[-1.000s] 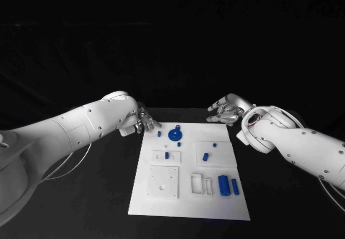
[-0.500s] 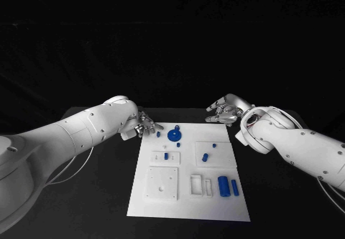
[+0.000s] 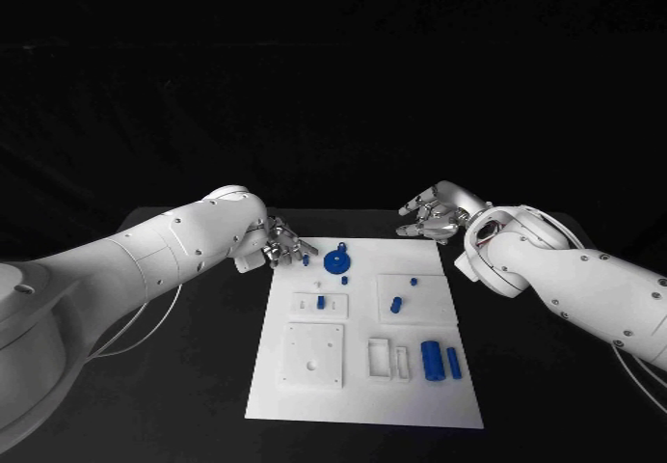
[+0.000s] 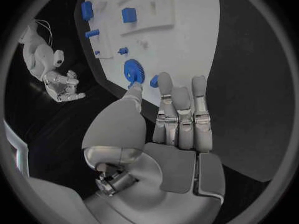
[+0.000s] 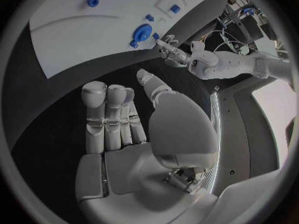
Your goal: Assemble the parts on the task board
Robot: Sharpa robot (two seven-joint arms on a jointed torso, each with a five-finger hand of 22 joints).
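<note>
The white task board lies in the middle of the table. A blue gear stands near its far left corner, with a small blue peg beside it. My left hand hovers at that corner with its fingers spread, the fingertips right by the peg and gear, holding nothing. My right hand floats open past the board's far right corner, off the board. Further blue parts lie mid-board, and two blue cylinders lie near the right edge.
White raised blocks and slotted holders sit on the board's near half. Black table surrounds the board on all sides. In the right wrist view the left hand shows beyond the gear.
My left hand has edged slightly closer to the small peg at the board's far left corner. The right hand has stayed where it was.
</note>
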